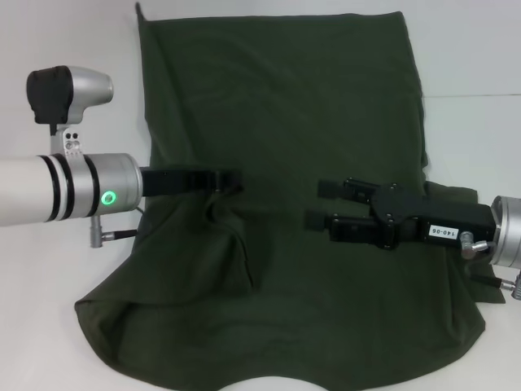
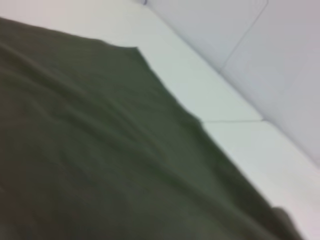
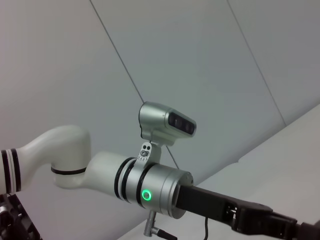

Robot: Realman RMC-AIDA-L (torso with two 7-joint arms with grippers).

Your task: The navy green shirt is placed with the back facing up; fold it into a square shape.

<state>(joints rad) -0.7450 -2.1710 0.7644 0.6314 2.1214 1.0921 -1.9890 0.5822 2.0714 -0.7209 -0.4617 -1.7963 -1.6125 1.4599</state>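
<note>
The navy green shirt lies spread on the white table with its plain side up, and its left side is folded in toward the middle. My left gripper is over the shirt's left middle, shut on a raised fold of the cloth; a ridge of fabric runs down from it. My right gripper hovers over the shirt's right middle, its two black fingers apart and empty. The left wrist view shows the shirt's cloth and its edge on the table. The right wrist view shows only my left arm.
The white table shows bare on both sides of the shirt. The shirt's neckline reaches the front edge of the view. A white wall stands behind the table.
</note>
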